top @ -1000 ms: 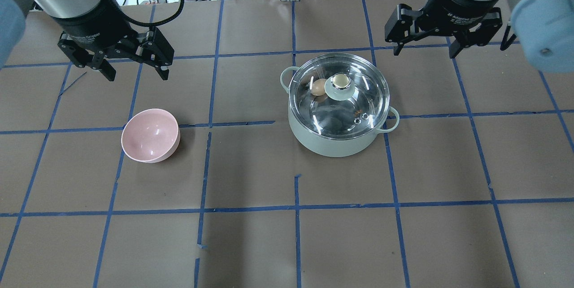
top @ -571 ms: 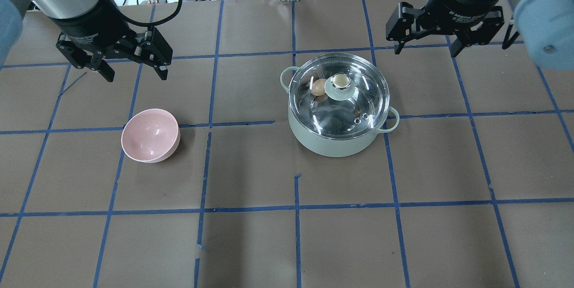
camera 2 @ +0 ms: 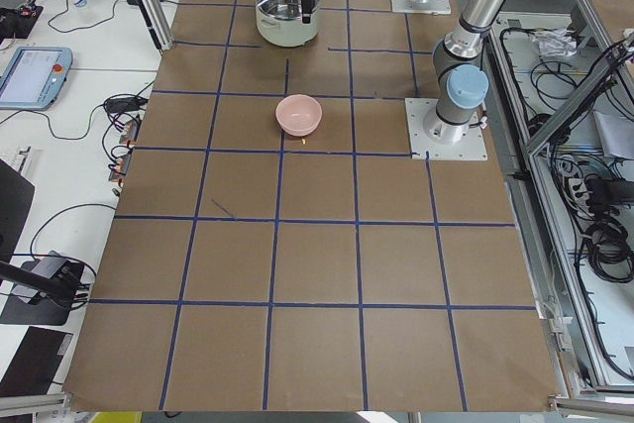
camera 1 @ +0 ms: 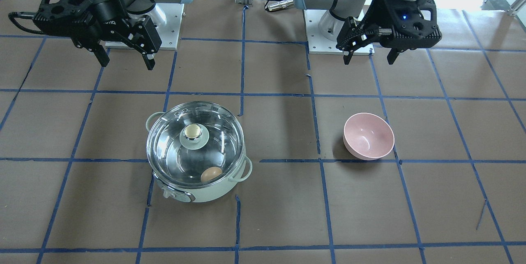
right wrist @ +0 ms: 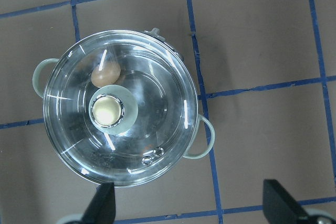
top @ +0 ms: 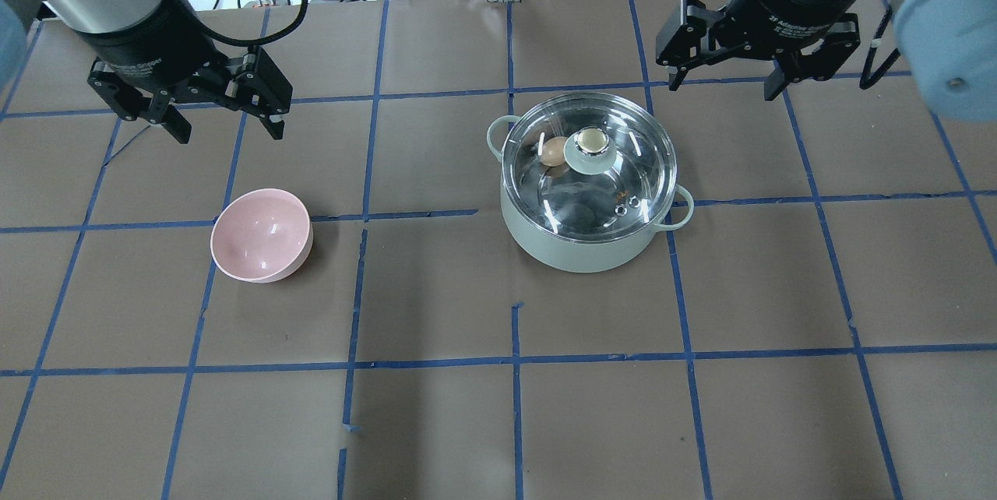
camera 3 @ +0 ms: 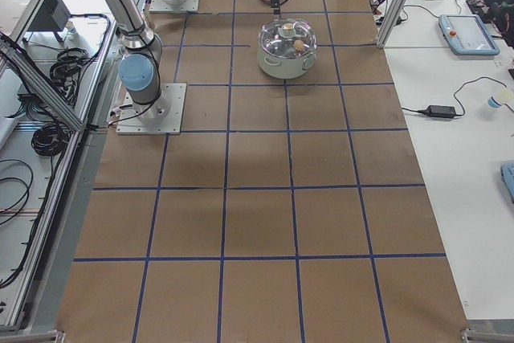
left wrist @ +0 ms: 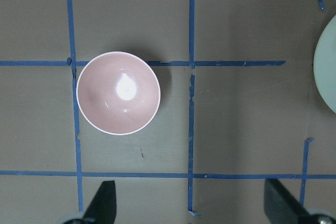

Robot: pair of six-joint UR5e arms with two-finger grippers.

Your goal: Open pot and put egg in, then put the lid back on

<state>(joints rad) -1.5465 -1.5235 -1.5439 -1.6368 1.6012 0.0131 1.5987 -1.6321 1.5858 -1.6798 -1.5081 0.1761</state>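
Observation:
The mint-green pot [top: 580,247] stands right of the table's centre and is also seen in the front view [camera 1: 205,193] and the right wrist view [right wrist: 42,72]. The glass lid [top: 615,173] sits shut on it, knob [top: 590,142] up. The brown egg [top: 554,150] lies inside the pot under the lid, seen through the glass [camera 1: 211,174] [right wrist: 105,74]. My left gripper [top: 227,118] is open and empty, high above the table's far left. My right gripper [top: 724,78] is open and empty, raised beyond the pot's far right.
An empty pink bowl [top: 262,234] stands on the left half of the table and is also seen in the front view [camera 1: 368,135] and the left wrist view [left wrist: 118,93]. Blue tape lines grid the brown table cover [top: 514,406]. Cables lie past the far edge.
The right gripper has shifted a little left. Pot, lid, egg and bowl have not moved.

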